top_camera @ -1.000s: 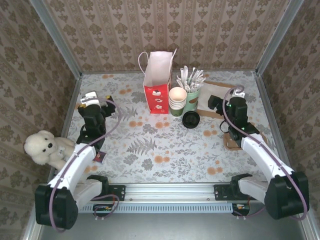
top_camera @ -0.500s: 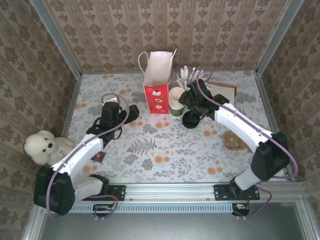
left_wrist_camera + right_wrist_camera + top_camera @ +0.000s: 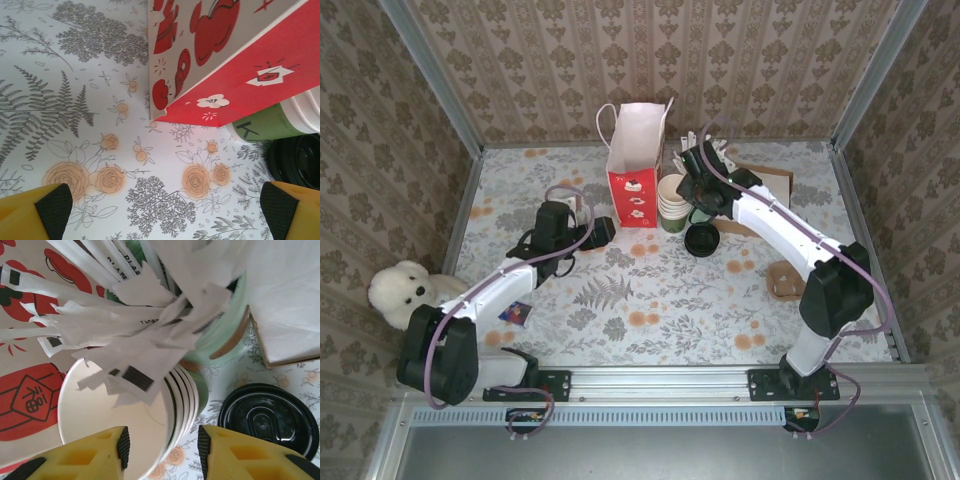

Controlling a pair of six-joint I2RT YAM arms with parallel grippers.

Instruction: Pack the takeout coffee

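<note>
Right pincer (image 3: 162, 442) part-open astride rim of the takeout coffee (image 3: 100, 415), one finger inside, one outside, left pincer (image 3: 160, 212) spread wide near gift bag (image 3: 240, 75)

Red-and-white paper gift bag (image 3: 632, 170) standing at the back middle of the floral surface (image 3: 620, 300), stack of green paper cups with cream rims (image 3: 672, 205) just right of it, mint-green cup of white paper-wrapped sticks (image 3: 227, 315) touching the stack's far right side, flat black round lid (image 3: 702, 240) in front, white plush bear (image 3: 405, 292) far left.
</note>
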